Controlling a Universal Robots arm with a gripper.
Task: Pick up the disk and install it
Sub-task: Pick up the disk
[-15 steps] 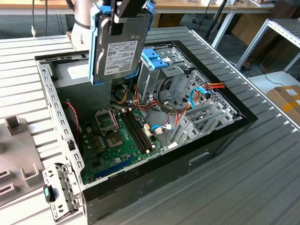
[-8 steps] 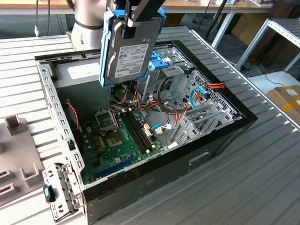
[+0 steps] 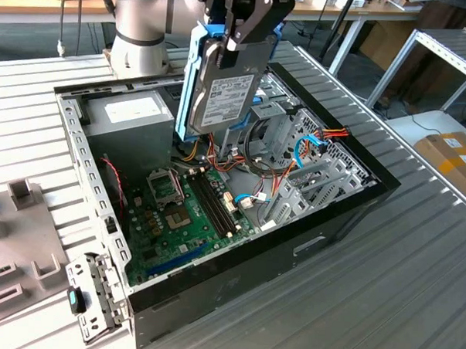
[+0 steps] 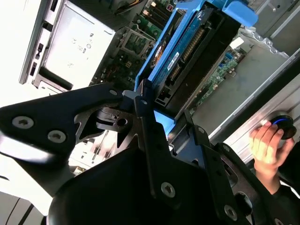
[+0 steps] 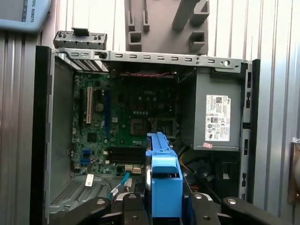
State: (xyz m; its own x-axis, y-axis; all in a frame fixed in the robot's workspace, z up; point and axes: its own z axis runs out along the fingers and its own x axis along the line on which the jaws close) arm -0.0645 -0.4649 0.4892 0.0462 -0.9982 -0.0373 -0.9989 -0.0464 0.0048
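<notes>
Pick is done: our gripper (image 3: 239,32) is clamped on the disk (image 3: 225,97), which hangs on edge above the open computer case (image 3: 291,254). Install is left, we judge: the disk is not yet seated.

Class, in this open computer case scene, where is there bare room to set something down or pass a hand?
Free: the ribbed table at the exterior view's right of the case, and the space over the motherboard beside the power supply. Crowded: the cables by the drive cage, under the disk that the gripper holds.
</notes>
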